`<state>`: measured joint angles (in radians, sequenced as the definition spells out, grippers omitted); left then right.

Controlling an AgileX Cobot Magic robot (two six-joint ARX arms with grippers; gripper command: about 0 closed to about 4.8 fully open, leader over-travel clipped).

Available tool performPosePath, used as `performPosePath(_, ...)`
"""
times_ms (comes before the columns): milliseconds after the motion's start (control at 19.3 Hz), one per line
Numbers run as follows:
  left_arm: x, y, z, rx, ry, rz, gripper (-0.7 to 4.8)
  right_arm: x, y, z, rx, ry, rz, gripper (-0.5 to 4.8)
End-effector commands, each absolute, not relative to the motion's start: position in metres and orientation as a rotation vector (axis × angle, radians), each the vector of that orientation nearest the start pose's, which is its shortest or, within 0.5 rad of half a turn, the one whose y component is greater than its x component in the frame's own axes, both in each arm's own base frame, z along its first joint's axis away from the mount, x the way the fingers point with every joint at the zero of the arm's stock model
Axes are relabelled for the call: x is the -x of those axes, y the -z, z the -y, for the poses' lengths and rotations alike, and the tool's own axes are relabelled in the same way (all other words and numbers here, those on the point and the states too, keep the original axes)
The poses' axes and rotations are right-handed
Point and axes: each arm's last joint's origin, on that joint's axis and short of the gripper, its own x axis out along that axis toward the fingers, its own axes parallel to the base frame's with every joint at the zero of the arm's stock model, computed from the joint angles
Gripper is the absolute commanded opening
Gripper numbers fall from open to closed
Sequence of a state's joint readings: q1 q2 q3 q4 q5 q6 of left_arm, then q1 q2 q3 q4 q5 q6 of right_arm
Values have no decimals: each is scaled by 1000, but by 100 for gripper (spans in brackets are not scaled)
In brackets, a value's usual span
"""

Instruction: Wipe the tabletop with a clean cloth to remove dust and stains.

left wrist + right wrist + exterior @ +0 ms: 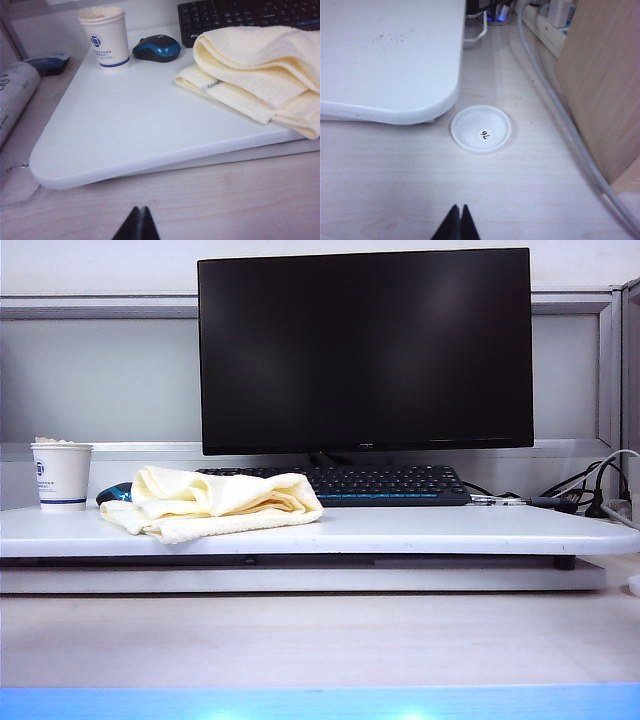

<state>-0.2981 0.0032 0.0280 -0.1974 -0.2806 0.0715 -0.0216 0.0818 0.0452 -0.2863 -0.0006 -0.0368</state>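
The white tabletop (450,530) is a raised board with rounded corners, standing above the pale wood desk. The pale-yellow cloth (215,502) lies crumpled on its left half, also seen as the cloth (260,70) in the left wrist view. Dark specks dot the tabletop (385,55) near its right corner. My left gripper (140,210) is shut and empty over the wood desk, short of the tabletop's (125,130) left corner. My right gripper (459,208) is shut and empty over the desk near a white lid. Neither gripper shows in the exterior view.
A paper cup (62,475) and a blue-black mouse (156,48) stand left of the cloth. A black keyboard (385,483) and monitor (365,350) sit behind. A white lid (481,128), grey cable (555,100) and wooden panel (605,75) lie right. A rolled paper (12,95) lies left.
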Motion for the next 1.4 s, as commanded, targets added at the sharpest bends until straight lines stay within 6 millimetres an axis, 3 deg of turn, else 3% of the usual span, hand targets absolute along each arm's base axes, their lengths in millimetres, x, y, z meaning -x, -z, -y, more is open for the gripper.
performPosePath(52, -92, -154, 19, -126, 12, -168, -6, -96, -145, 2, 18, 15, -318, -1)
performPosePath(829, -94, -156, 17, -140, -78, -105, -6, -96, -146, 2, -9, 10, -317, -1)
performPosePath(1295, -94, -156, 18, -137, -68, -96, -6, -98, -156, -6, -91, -247, -212, 0)
performPosePath(1399, -94, -156, 18, -137, -64, -97, -6, -98, -159, -7, -129, -266, -190, 71)
